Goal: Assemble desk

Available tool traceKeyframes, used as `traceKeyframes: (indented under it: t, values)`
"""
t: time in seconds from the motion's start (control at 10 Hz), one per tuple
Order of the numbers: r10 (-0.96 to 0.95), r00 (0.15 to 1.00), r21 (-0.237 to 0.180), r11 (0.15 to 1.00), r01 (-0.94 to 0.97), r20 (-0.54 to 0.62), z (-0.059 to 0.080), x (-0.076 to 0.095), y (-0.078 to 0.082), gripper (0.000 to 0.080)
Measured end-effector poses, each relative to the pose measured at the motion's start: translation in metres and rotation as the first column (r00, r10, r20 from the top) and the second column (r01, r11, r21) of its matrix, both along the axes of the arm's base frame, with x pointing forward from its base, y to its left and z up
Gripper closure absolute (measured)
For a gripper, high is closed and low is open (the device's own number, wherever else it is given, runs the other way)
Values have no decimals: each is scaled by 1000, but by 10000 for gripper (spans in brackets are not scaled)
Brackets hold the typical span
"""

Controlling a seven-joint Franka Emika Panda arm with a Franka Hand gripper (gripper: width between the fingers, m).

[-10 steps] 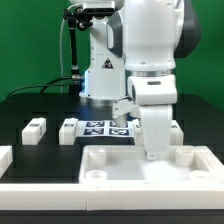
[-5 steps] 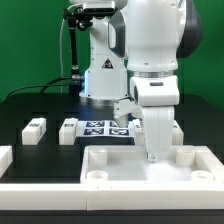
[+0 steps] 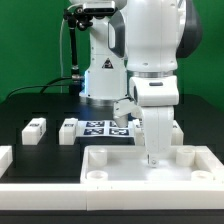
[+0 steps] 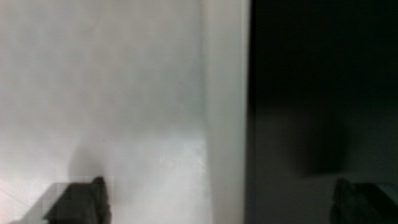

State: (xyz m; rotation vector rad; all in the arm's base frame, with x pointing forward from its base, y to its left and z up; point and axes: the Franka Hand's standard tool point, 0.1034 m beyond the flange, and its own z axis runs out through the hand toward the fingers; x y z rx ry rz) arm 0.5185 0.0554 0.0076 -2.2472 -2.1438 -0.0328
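Observation:
The white desk tabletop [image 3: 112, 172], rimmed with round corner sockets, lies at the front of the black table. My gripper [image 3: 152, 154] points straight down at its back rim, right of the middle. In the wrist view the tabletop's white surface [image 4: 107, 110] meets the black table along a straight edge. Both dark fingertips [image 4: 75, 202] stand wide apart with that edge between them and nothing clamped. Two tagged white legs [image 3: 35, 129] [image 3: 68, 130] lie on the exterior view's left. Another leg [image 3: 120, 130] shows behind my gripper.
The marker board [image 3: 97, 127] lies flat behind the tabletop, in front of the robot base. Low white border rails run along the exterior view's left [image 3: 5, 158] and front [image 3: 100, 197]. A further white piece [image 3: 178, 131] sits to the right of my gripper in the exterior view.

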Motion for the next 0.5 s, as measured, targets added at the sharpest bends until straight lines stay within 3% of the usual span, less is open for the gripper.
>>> traceKeyframes:
  t: [0.5]
  values:
    - [0,1000,0,1000,0,0,0,0,0,150]
